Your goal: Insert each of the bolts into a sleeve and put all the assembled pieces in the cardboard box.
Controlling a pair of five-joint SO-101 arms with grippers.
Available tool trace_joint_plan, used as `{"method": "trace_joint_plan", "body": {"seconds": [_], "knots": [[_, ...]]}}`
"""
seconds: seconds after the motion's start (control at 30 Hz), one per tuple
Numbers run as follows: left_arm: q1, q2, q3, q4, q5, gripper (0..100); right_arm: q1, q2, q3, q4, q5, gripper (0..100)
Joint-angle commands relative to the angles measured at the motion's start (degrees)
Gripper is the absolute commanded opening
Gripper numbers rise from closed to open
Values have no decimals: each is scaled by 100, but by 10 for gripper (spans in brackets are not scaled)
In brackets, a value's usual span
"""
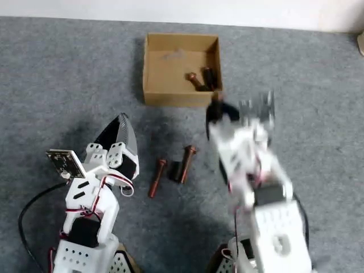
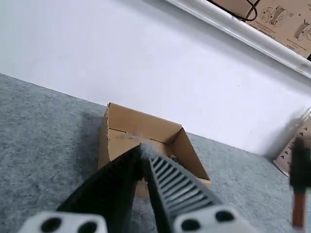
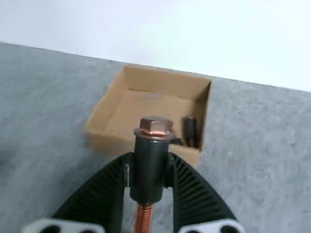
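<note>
- Closest to the lens in the right wrist view, your right gripper [image 3: 149, 162] is closed. Its two dark jaws press on a black sleeve [image 3: 148, 148], one at each side.
- A copper bolt [image 3: 154, 127] goes through this sleeve. The hexagon head sits on top and the thread comes out below.
- Behind it stands the open cardboard box [image 3: 146, 80], with a second sleeve [image 3: 190, 131] against its side wall.
- In the left wrist view, your left gripper [image 2: 143, 153] is closed. Its fingers meet at the tip and nothing is between them. It points toward the cardboard box [image 2: 114, 141].
- High on the white wall, a carton [image 2: 282, 19] carries printed drawings. Its writing is too small to read.
- In the high view, the left gripper [image 1: 121, 122] is well apart from the cardboard box [image 1: 149, 68].
- The right gripper [image 1: 217, 109] is blurred and sits just at the box's near right corner.
- Inside that corner lies a boxed bolt [image 1: 196, 81] touching something dark. You cannot tell if they are joined.
- Between the arms lies a bare bolt [image 1: 157, 177]. Near it is another bolt [image 1: 187, 159] with a dark sleeve [image 1: 176, 170].
- The grey table [image 1: 68, 85] lies wide on both sides of the box.
</note>
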Motion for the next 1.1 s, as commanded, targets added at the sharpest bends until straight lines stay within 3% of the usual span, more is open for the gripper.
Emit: {"method": "trace_joint_plan", "body": {"seconds": [0.0,0.33,0.5,0.8,1.07], "knots": [[-40,-40,127,79,-18,7,154,2976,-3108,646,70,4],[-13,-40,127,132,-18,7,251,8312,-10035,3714,79,4],[-4,-40,127,132,-18,7,286,10176,-12488,4207,941,4],[-4,-40,127,132,-18,7,347,12382,-14756,4743,1064,4],[-4,-40,127,132,-18,7,409,12716,-15029,4769,1064,26]]}}
